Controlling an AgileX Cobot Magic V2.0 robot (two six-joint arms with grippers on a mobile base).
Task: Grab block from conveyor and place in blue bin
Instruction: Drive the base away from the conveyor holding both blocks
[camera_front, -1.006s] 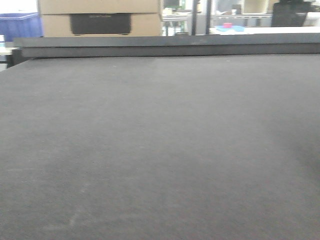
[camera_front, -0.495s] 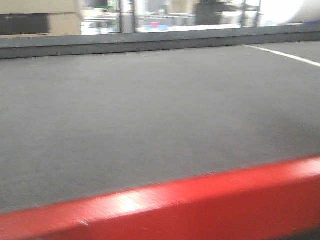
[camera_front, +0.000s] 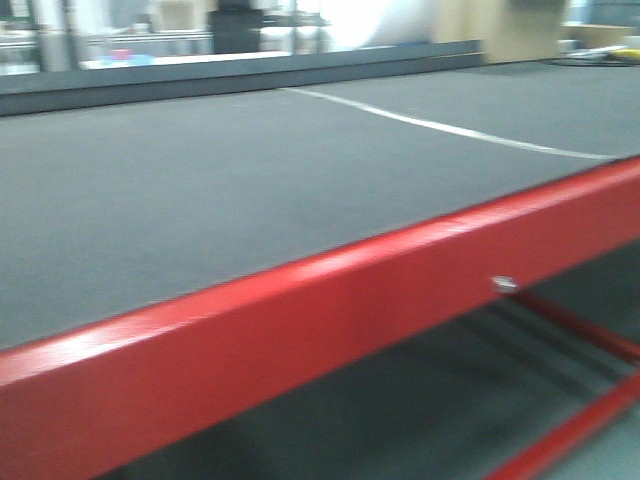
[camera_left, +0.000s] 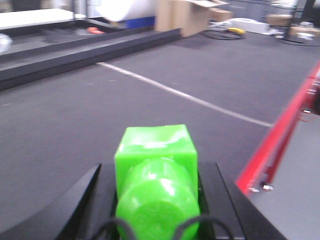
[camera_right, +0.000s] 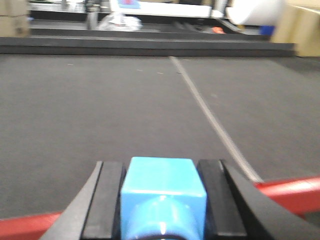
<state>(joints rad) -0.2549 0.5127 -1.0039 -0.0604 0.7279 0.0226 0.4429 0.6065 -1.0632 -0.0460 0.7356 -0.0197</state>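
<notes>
The bright green block (camera_left: 156, 150) fills the gap between the black fingers of my left gripper (camera_left: 156, 169), which is shut on it above the dark grey conveyor (camera_left: 75, 115). My right gripper (camera_right: 161, 169) is shut on a light blue block (camera_right: 162, 184), held over the belt (camera_right: 100, 100) near its red edge. The front view shows only the belt (camera_front: 200, 190) and neither gripper. No blue bin is clearly in view.
A red metal rail (camera_front: 330, 310) runs along the belt's near edge, with red struts (camera_front: 580, 330) below it. A white line (camera_front: 440, 128) crosses the belt. A dark rail (camera_front: 250, 75), cardboard boxes (camera_left: 185, 15) and a white roll (camera_left: 125, 7) stand beyond.
The front view has swung to the right along the belt. The red edge rail came into view and now cuts across the picture, and the white line has appeared.
</notes>
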